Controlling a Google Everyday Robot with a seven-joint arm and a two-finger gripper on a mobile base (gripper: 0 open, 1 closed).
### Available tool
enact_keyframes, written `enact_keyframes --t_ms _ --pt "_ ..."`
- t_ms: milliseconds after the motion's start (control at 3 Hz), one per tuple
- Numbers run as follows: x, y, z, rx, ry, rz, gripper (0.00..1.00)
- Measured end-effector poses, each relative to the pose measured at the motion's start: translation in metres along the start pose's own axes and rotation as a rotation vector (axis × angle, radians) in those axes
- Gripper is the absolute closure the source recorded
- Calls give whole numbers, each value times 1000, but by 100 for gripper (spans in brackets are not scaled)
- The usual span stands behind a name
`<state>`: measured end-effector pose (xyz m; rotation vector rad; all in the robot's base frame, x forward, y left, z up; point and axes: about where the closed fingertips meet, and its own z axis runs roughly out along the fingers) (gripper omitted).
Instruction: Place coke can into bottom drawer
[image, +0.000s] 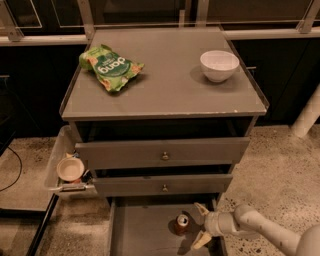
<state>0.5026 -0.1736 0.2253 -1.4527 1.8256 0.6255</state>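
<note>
The coke can (181, 223) stands upright on the floor of the open bottom drawer (142, 234), towards its right side. My gripper (200, 225) is just right of the can, low inside the drawer. Its fingers (201, 209) are spread open and are clear of the can. The arm reaches in from the lower right.
On the cabinet top (165, 95) lie a green bag (111, 67) and a white bowl (219, 65). Two upper drawer fronts with brass knobs (165, 156) hang over the back of the bottom drawer. A side tray (56, 165) on the left holds a small bowl (70, 169).
</note>
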Motion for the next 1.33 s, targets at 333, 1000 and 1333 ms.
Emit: enact_keyframes --t_ms 333,1000,1333 --pt "-14 -2 -41 5 11 -48 0" --pt "-63 16 -114 -9 68 -194 0" --pt "-68 32 -111 -40 66 -198 0"
